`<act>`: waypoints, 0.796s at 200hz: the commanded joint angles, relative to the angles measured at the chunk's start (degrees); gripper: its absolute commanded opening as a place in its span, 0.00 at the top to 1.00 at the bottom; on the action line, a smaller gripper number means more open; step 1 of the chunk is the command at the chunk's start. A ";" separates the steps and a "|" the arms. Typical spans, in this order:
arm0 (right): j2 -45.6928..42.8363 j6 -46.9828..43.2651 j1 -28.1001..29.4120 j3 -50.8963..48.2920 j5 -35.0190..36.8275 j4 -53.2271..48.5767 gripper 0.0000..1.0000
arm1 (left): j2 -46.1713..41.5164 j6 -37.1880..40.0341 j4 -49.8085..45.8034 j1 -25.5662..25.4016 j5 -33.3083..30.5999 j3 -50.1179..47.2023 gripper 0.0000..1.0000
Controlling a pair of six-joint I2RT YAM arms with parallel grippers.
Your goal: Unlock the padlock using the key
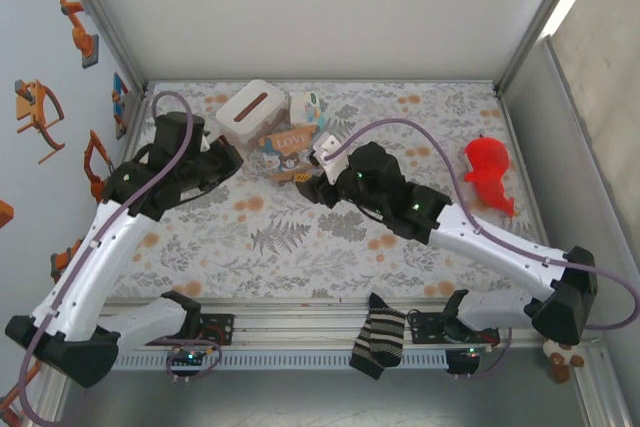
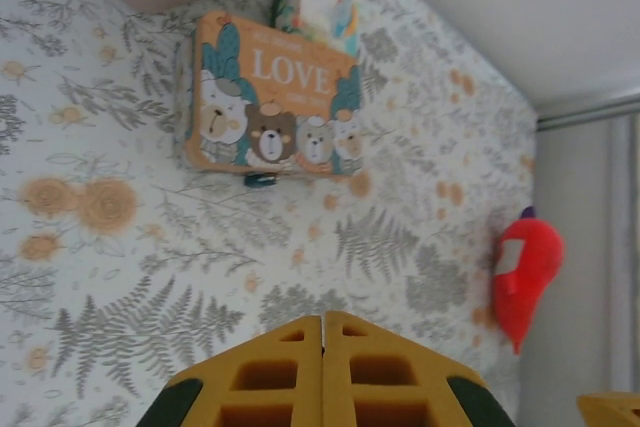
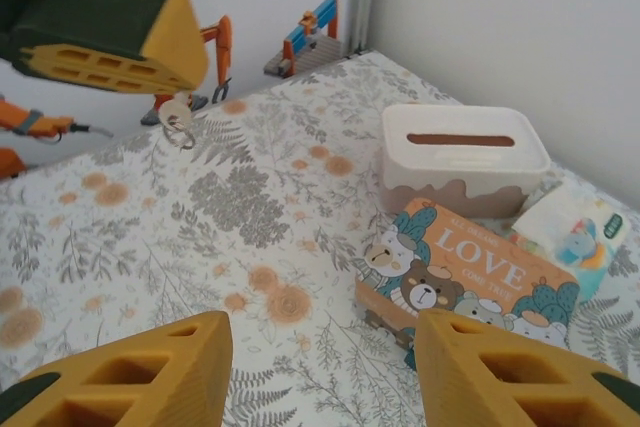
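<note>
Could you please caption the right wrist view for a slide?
Right hand open over the floral table near the LOVE box and tissue box; shut left hand holds a small key.

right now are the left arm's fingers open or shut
Shut: the left fingers press together with no gap, and the key dangles from their tip.

Overhead and wrist views share box [image 2: 270,97], perhaps padlock [image 2: 261,179].

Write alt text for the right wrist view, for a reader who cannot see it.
The right tool stands open over a floral tablecloth, its yellow fingers wide apart in the foreground. To the right lie an orange LOVE box and a white tissue box; upper left, the shut left tool has what looks like a small key hanging from its tip.
</note>
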 commanded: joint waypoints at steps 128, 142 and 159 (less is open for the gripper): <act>17.36 -15.28 12.75 -6.61 12.54 42.77 0.59 | 2.14 0.09 -5.70 -5.19 -10.64 1.36 1.00; 18.60 -14.81 13.04 -6.19 13.40 43.79 0.61 | 1.93 -0.07 -5.57 -5.20 -10.72 1.20 1.00; 19.88 -13.96 13.13 -5.51 13.87 44.79 0.62 | 1.75 -0.30 -5.37 -5.20 -10.71 0.92 1.00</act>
